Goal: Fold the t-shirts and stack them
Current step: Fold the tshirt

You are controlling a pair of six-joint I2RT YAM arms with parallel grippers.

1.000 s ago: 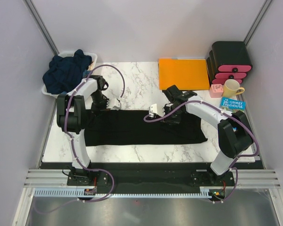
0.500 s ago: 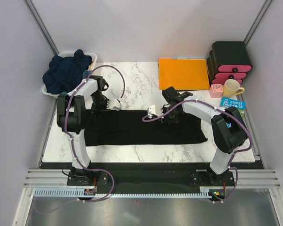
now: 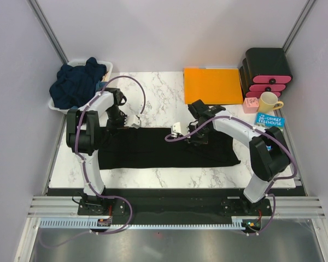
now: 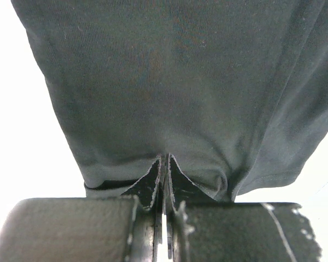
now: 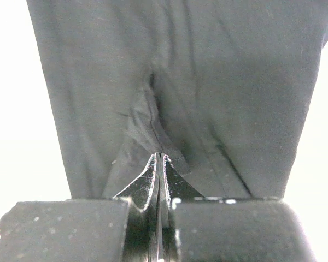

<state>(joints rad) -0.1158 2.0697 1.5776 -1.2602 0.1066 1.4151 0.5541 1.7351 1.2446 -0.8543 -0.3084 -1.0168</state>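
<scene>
One black t-shirt is in work, lying as a long flat band across the middle of the marble surface, its long sides running from 9 o'clock to 3 o'clock. Both arms are at the band's 12 o'clock edge. The left gripper sits toward 11 o'clock of the shirt and the right gripper toward 1 o'clock, well apart from each other with a stretch of hem between them. Each wrist view shows the jaws pressed together over the black cloth, with none seen pinched between the tips. Judging by the narrow band shape, the garment has probably had a lengthwise fold or at least been smoothed out, though the layers cannot be told apart from above. A grip on the far edge would suit drawing that edge over toward 6 o'clock as a next fold. Most of the task remains: no folded shirt lies set aside as the start of a stack, and the dark navy t-shirts sit bunched and unfolded in the white basket at 10 o'clock of the surface. The orange sheet at 1 o'clock and the yellow mug at 2 o'clock lie well apart from the work.
</scene>
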